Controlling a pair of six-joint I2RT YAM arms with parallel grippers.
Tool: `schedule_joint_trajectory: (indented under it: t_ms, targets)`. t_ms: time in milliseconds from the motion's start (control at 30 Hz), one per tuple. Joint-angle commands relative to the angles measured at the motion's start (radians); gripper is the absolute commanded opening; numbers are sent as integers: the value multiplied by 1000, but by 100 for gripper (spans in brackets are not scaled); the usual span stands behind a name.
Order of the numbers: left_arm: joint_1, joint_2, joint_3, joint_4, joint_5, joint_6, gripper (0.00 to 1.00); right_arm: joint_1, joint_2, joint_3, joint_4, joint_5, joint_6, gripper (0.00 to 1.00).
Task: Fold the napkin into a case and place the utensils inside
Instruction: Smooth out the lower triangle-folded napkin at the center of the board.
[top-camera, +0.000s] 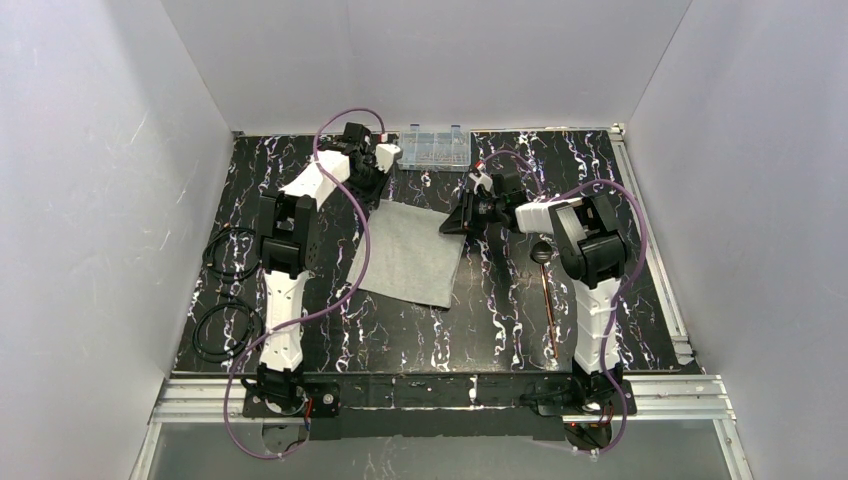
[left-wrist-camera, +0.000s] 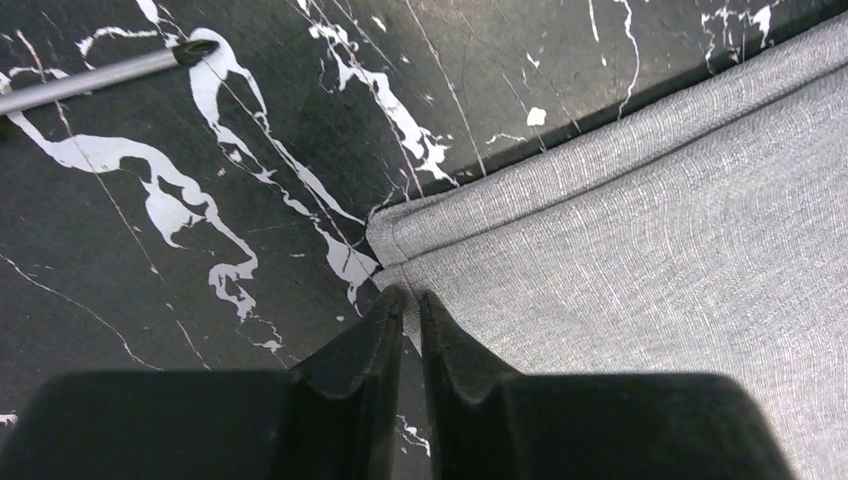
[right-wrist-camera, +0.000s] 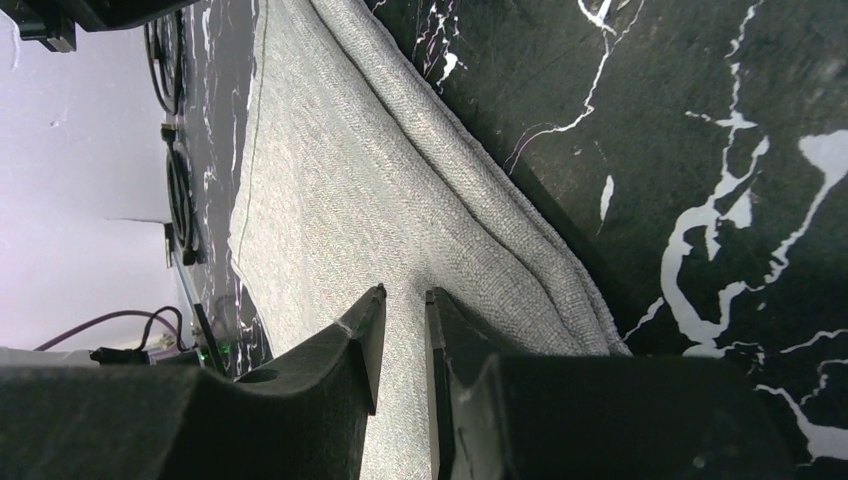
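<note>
The light-grey napkin (top-camera: 410, 252) lies flat in the middle of the black marbled table, with a doubled hem along its edges. My left gripper (top-camera: 385, 185) is down at its far-left corner. In the left wrist view the jaws (left-wrist-camera: 412, 298) stand almost together, with the napkin's (left-wrist-camera: 650, 250) edge just beneath the tips. My right gripper (top-camera: 462, 222) is at the far-right corner; its jaws (right-wrist-camera: 405, 292) keep a narrow gap over the napkin (right-wrist-camera: 330, 200) beside a raised ridge of cloth. The copper-brown utensils (top-camera: 548, 300) lie to the right, beside the right arm, the dark spoon head (top-camera: 541, 252) showing.
A clear plastic compartment box (top-camera: 436, 148) stands at the back of the table. Two black cable loops (top-camera: 230, 252) lie along the left side. A thin grey metal shaft with a dark tip (left-wrist-camera: 100, 75) rests on the table just beyond the napkin's corner.
</note>
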Motion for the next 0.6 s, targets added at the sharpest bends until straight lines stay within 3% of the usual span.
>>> schedule_joint_trajectory:
  t_ms: [0,133,233,567]
  targets:
    - [11,-43,-43,27,5,-44,15,-13,41,10,29,30,-18,30]
    - [25,-166,-158,-28,50,17,33,-20,55,16,-10,66,-60,29]
    - [47,-267,-253,-52,72,66,42,-21,63,36,-69,96,-118,28]
    - [43,-390,-433,-164,226,153,45,-22,62,58,-77,45,-126,29]
